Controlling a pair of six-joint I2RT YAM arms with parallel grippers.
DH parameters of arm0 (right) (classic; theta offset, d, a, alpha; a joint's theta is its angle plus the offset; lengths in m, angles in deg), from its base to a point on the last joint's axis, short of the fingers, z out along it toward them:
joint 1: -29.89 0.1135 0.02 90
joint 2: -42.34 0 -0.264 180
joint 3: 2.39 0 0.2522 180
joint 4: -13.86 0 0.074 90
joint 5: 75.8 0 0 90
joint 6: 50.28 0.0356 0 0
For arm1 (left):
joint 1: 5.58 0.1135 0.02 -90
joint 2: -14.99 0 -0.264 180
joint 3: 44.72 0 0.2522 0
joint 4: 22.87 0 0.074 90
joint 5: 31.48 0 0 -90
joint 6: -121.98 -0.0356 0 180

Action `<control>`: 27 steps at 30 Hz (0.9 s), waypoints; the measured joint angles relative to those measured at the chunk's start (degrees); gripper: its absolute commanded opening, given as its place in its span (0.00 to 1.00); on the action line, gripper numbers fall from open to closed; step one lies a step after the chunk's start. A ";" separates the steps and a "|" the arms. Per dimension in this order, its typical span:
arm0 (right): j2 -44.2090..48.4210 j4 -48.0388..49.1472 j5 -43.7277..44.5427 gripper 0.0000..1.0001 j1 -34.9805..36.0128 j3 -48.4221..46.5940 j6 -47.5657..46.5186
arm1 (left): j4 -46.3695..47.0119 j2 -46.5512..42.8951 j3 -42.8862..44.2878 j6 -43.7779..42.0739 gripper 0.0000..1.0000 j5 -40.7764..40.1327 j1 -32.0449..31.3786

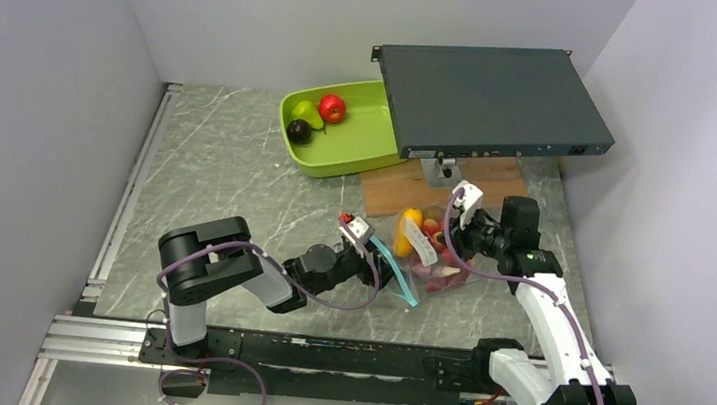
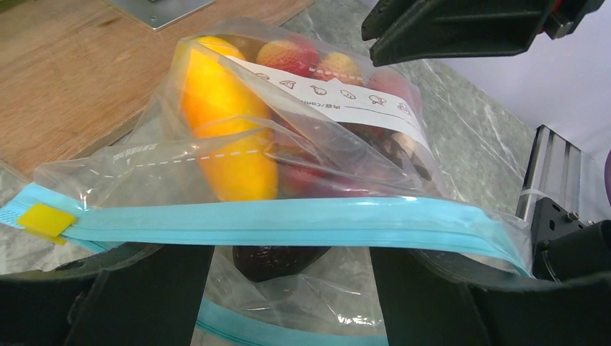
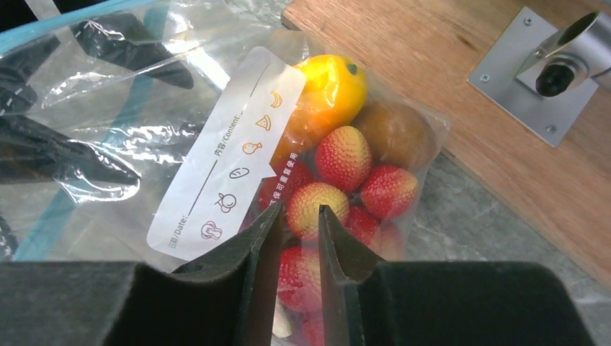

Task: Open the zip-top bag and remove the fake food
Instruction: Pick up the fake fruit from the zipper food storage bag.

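Note:
The zip-top bag lies on the table by the wooden board, its blue zip strip facing my left arm. Its mouth is open. My left gripper is open, its fingers spread wide between the two strips. Inside the bag I see an orange-yellow mango, several red-and-yellow lychees, a brownish fruit and a dark purple piece. My right gripper sits just over the lychees, jaws a narrow gap apart; it also shows in the top view.
A lime-green tray at the back holds a red apple, a green pear and a dark plum. A dark flat box on a metal stand overhangs the wooden board. Walls close both sides.

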 measured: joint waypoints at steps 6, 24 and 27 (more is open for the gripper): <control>0.74 -0.02 1.33 0.36 2.58 1.27 -10.75 | 0.74 0.87 0.02 0.22 0.80 0.76 0.72; -7.87 12.20 16.72 0.32 16.85 3.63 -37.13 | 5.40 1.84 -1.01 -2.95 0.79 6.32 2.21; -9.29 14.38 19.76 0.38 18.45 3.63 -38.62 | 4.79 1.84 -1.01 -3.28 0.80 6.56 2.38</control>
